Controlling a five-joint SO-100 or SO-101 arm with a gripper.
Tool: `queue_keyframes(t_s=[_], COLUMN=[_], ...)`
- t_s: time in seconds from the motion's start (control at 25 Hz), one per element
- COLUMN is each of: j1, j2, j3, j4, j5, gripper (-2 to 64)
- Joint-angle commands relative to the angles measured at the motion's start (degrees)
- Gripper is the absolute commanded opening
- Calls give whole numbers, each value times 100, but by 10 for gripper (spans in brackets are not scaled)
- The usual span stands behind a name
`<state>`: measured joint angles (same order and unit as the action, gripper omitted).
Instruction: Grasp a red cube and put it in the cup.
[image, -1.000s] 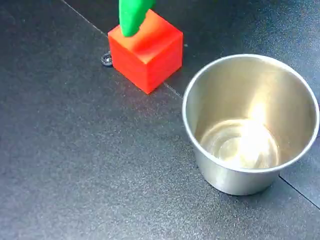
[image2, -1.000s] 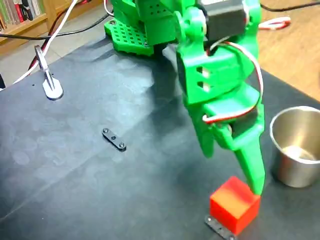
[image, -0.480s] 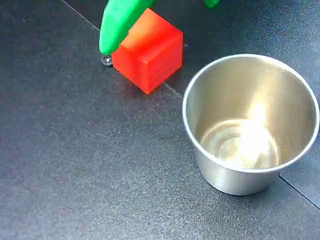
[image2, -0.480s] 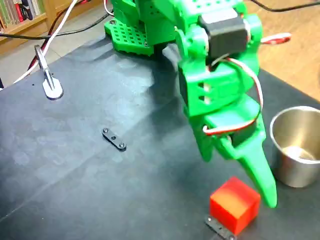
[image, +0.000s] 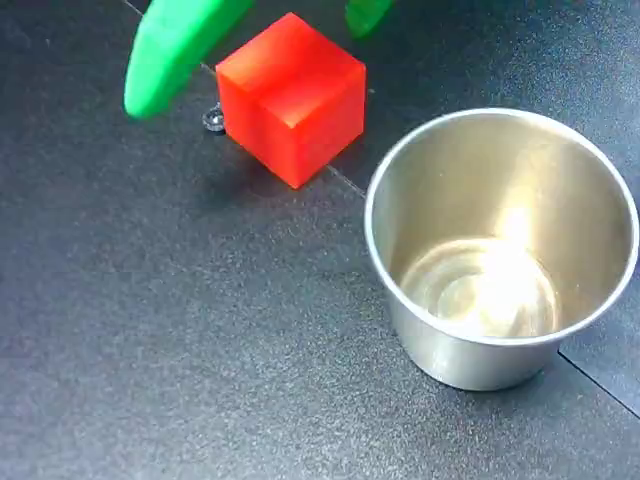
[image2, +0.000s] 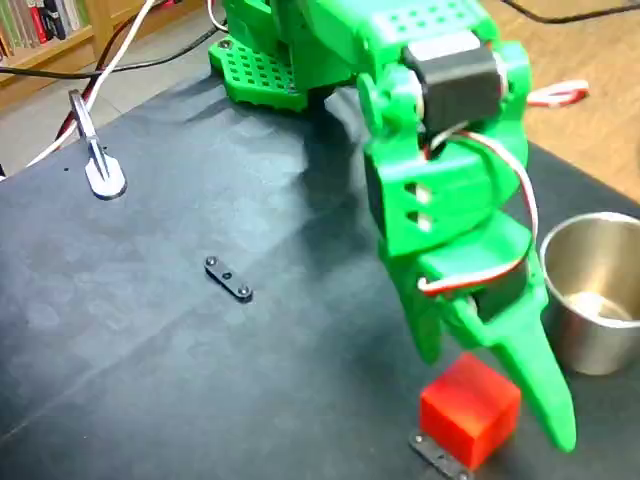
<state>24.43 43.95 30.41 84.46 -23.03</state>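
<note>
Where the close fixed view looks down on the dark table (image: 180, 330), the red cube (image: 291, 95) sits at the upper middle of the frame, resting on the surface with one corner turned toward the bottom edge. Two green fingertips of the gripper (image: 262, 45) come in from the top edge: a broad one (image: 175, 50) at the upper left, clear of the cube's left side, and a smaller one at the top just right of the cube's far corner. They stand spread apart with the cube between them, and neither touches it, so the claw is open. A small metal ring (image: 213, 120) lies on the table against the cube's lower left edge. The cup (image: 500, 345) stands upright at the right of the frame, near the cube but apart from it, its shiny inside holding nothing.

Seen from the wider fixed view, the green arm (image2: 440, 190) reaches down from the upper middle toward the lower right of the frame. Its long pointed finger (image2: 540, 375) slants down to the right of the red cube (image2: 468, 410), and a shorter finger comes down behind the cube; the cube lies on the table at the bottom of the frame, not lifted. The cup (image2: 592, 295) stands at the right edge, up and right of the cube. A small black strip (image2: 228, 279) lies on the table at centre left, and a white stand (image2: 100, 165) is at the upper left
</note>
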Motion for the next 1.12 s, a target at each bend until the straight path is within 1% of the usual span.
queue_keyframes(t_s=[0.0,0.12,0.32,0.64,0.72,0.76,0.84,1.08], j1=[-35,-44,-44,-53,-53,-53,-53,-53], j2=[-9,-44,-413,-554,-563,-571,-571,-571], j3=[-255,-255,-272,-272,-272,-272,-272,-272], j4=[44,9,-44,-62,-62,-62,-62,-70], j5=[-26,-26,-26,-35,-35,-35,-18,53], gripper=[497,497,497,495,484,467,408,177])
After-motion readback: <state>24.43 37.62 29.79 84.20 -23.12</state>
